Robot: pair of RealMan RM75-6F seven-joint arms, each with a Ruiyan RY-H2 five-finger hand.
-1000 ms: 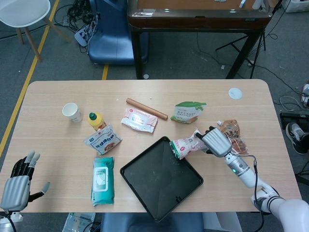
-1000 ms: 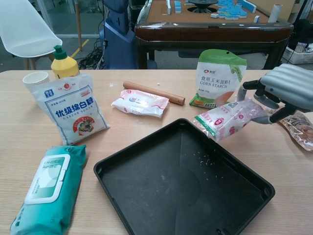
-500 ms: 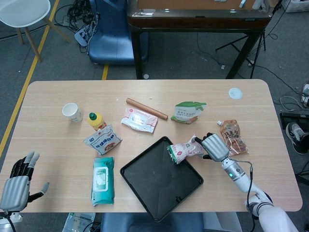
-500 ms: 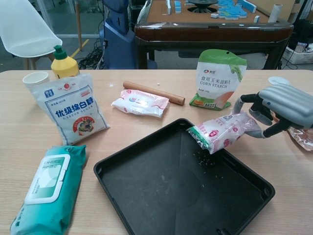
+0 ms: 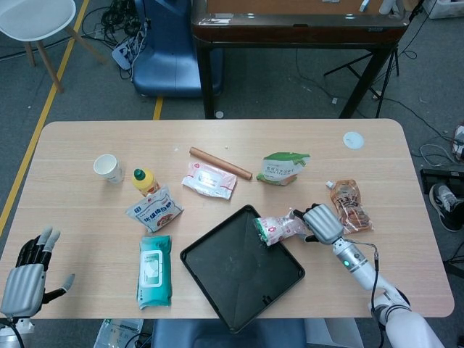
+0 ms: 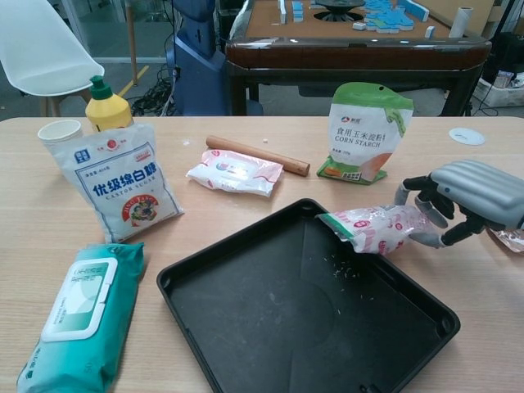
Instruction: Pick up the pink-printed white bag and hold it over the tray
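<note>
**Pink-printed bag held at the tray's right edge**

Head view first. The right hand (image 5: 322, 222) is seen at the right of the black tray (image 5: 217, 283), its fingers clamped on one end of the pink-printed white bag (image 5: 278, 228). The bag is stretched leftward from the hand, its free end lying across the tray's right rim. Just to the right of the hand an orange-brown snack packet (image 5: 349, 205) is laid flat on the wooden table (image 5: 87, 134). The left hand (image 5: 29, 270) is found at the table's near-left corner, fingers spread apart and nothing held. Across the table are spotted a paper cup (image 5: 108, 167), a yellow bottle (image 5: 144, 180), a castor sugar bag (image 5: 154, 209), a teal wet-wipes pack (image 5: 154, 270), a rolling pin (image 5: 220, 163), a pink wipes pack (image 5: 209, 179), a corn starch bag (image 5: 282, 167) and a small white lid (image 5: 353, 140).

Now the chest view. The right hand (image 6: 463, 199) is shown close up, fingers wrapped around the bag (image 6: 372, 227), which is carried roughly level with its green-edged end over the tray (image 6: 205, 278). White specks are scattered on the tray floor below it. The corn starch bag (image 6: 365, 133) is stood upright behind, the castor sugar bag (image 6: 116, 182) is propped at the left, and the wipes pack (image 6: 78, 318) is laid in the near-left corner. The left hand is not caught here.
</note>
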